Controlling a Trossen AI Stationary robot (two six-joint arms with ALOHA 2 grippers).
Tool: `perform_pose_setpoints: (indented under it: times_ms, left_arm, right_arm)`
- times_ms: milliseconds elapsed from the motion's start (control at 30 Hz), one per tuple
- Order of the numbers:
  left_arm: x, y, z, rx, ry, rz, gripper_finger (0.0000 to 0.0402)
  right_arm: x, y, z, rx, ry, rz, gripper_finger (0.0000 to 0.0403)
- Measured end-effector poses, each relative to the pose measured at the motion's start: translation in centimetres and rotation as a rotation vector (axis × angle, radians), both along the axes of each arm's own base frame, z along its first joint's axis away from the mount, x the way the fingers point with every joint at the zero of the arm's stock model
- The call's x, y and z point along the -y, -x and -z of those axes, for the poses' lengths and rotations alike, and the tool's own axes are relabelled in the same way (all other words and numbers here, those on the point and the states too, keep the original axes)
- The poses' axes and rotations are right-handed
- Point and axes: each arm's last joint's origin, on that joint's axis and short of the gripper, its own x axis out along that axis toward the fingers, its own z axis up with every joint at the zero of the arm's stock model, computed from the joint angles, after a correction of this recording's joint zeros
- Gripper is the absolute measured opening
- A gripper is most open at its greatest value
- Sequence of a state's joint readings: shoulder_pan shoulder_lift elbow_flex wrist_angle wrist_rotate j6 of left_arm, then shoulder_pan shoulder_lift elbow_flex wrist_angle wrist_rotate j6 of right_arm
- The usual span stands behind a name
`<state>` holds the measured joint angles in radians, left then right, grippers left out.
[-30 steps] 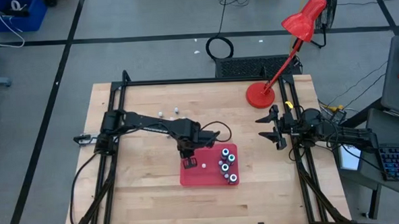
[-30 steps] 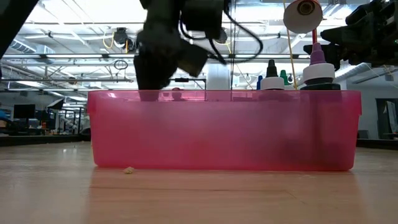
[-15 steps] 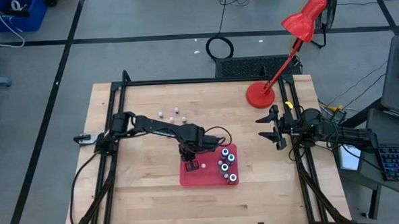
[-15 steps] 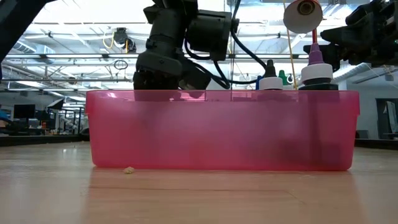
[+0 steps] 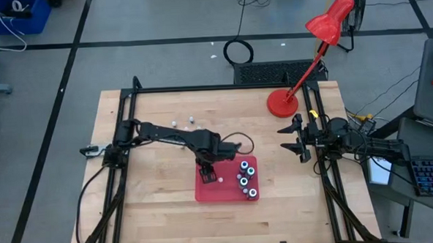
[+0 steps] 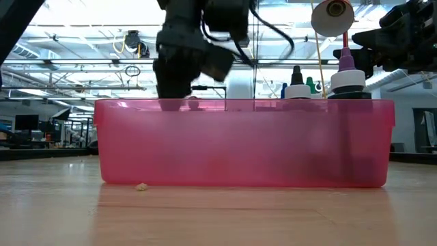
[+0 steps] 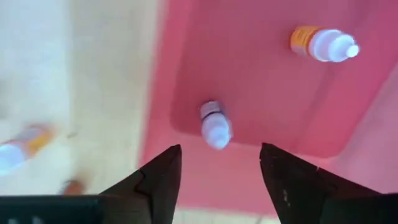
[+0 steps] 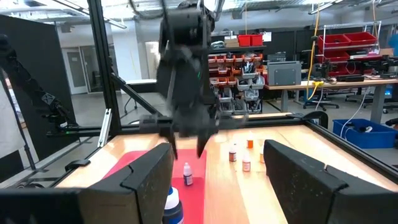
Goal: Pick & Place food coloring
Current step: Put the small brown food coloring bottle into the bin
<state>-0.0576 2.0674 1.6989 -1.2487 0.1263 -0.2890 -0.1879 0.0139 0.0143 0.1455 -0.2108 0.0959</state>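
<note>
The food coloring is a set of tiny bottles. My left gripper (image 5: 206,168) hangs open over the left part of the red tray (image 5: 227,190). A white-capped bottle (image 7: 214,124) stands on the tray floor below the gap, clear of both fingers. An orange-labelled bottle (image 7: 323,45) lies farther in. Four dark-bodied bottles (image 5: 242,180) stand at the tray's right side. A few more bottles (image 5: 191,121) sit on the table behind the arm. My right gripper (image 5: 294,138) waits open at the table's right edge.
A red desk lamp (image 5: 281,102) stands at the far right corner of the table, its head reaching out beyond the table's far edge. The tray's pink wall (image 6: 246,143) fills the low view. Bare wood lies to the tray's left and near side.
My left gripper has dipped down into the tray's left part and come up again, staying over the same spot. The tray and the dark-bodied bottles have kept their places.
</note>
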Motion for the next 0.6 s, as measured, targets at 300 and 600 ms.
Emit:
perform_pose_setpoints:
  times_ms: [300, 600]
  left_arm:
    - [-2.9, 3.5, -6.2, 0.065, -0.272, -0.046, 0.0224]
    - [-7.5, 8.2, -4.9, 0.095, -0.254, -0.186, 0.0225]
  right_arm:
    - [0.0, 0.0, 0.0, 0.002, 0.0, 0.0, 0.0238]
    - [0.0, 0.0, 0.0, 0.001, 0.0, 0.0, 0.0238]
